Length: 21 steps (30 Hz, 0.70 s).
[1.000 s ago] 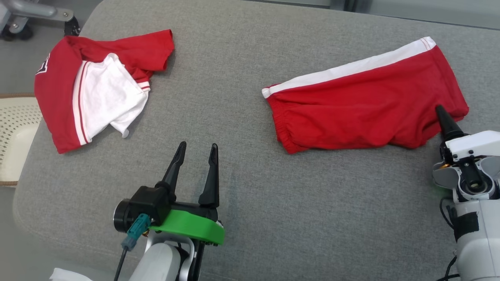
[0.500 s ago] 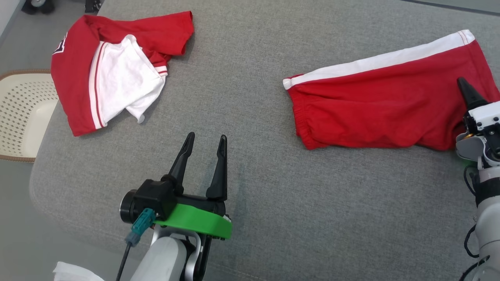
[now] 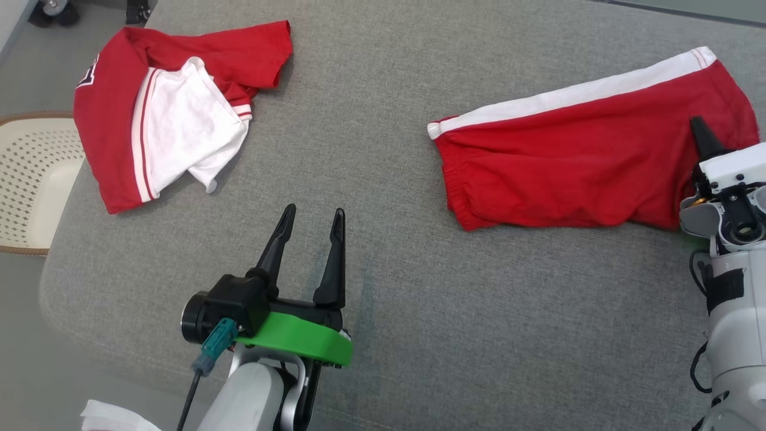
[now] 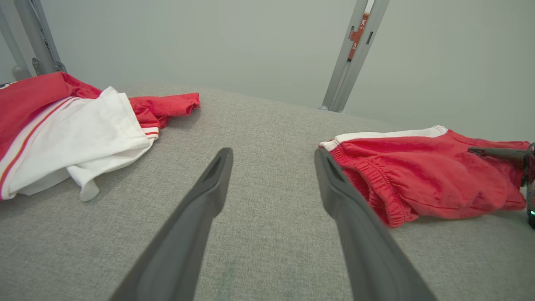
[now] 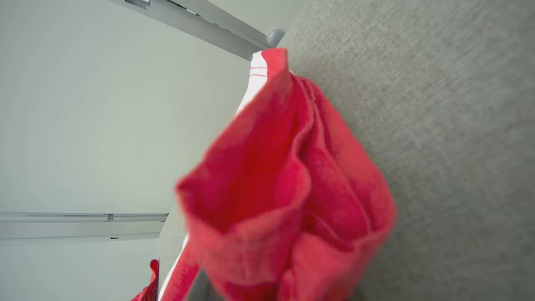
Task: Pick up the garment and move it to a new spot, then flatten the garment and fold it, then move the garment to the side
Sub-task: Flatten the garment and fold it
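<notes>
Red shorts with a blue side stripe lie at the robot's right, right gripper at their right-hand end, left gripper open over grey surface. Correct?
No: the head view shows the stripe on the red shorts is white, not blue. The rest stands: shorts at the robot's right, right gripper at their right-hand end, left gripper open over grey surface.

Grey cushion (image 3: 419, 335), red shorts (image 3: 574, 167), red-white shirt (image 3: 173, 126)

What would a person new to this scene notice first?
The red shorts lie on the right of the grey cushion, the right end effector at their right end. A crumpled red-and-white shirt lies far left; the left end effector hangs open over bare cushion.
</notes>
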{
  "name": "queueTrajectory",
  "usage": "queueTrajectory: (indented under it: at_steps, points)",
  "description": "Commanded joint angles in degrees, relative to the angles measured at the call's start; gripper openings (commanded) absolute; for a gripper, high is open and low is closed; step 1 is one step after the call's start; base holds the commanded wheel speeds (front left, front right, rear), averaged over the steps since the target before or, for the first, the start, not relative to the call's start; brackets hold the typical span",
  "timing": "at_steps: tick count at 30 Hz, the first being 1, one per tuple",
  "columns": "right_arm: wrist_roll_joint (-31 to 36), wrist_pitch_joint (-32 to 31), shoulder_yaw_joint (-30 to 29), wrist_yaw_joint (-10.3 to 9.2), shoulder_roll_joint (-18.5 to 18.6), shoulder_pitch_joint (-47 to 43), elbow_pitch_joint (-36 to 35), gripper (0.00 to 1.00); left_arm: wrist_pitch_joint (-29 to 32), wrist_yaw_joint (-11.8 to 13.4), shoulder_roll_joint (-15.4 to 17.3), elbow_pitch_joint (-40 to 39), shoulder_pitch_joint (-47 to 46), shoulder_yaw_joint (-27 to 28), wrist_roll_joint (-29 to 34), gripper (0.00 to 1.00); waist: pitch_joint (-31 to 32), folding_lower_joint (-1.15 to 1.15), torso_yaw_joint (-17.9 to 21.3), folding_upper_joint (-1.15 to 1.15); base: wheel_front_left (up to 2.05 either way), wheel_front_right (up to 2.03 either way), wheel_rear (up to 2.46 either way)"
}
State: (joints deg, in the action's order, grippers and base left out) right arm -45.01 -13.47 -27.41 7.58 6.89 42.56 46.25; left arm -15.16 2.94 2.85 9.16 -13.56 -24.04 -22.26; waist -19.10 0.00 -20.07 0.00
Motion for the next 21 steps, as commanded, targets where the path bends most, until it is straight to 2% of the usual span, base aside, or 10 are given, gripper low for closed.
queueTrajectory:
  at_steps: [1, 12, 21]
  points:
    - [-0.93, 0.22, -0.18, -0.16, -1.41, -3.22, 0.71, 0.0, 0.02, -0.3, 0.09, 0.18, -0.26, 0.39, 0.48, 1.0, 1.32, 0.0, 1.29, 0.0, 0.0, 0.0, 0.0]
    - [-2.97, 3.7, -1.13, -0.16, -0.25, -10.23, -6.82, 0.0, 0.03, -1.33, 0.11, 1.24, 2.04, 2.22, 1.27, 1.0, 5.61, 0.0, 6.2, 0.0, 0.0, 0.0, 0.0]
    - [1.22, 7.5, -6.56, -0.12, 0.91, -17.5, -8.85, 0.0, 0.02, -1.75, 0.11, 1.67, 3.21, 3.2, 1.48, 1.0, 8.32, 0.0, 9.9, 0.0, 0.0, 0.0, 0.0]
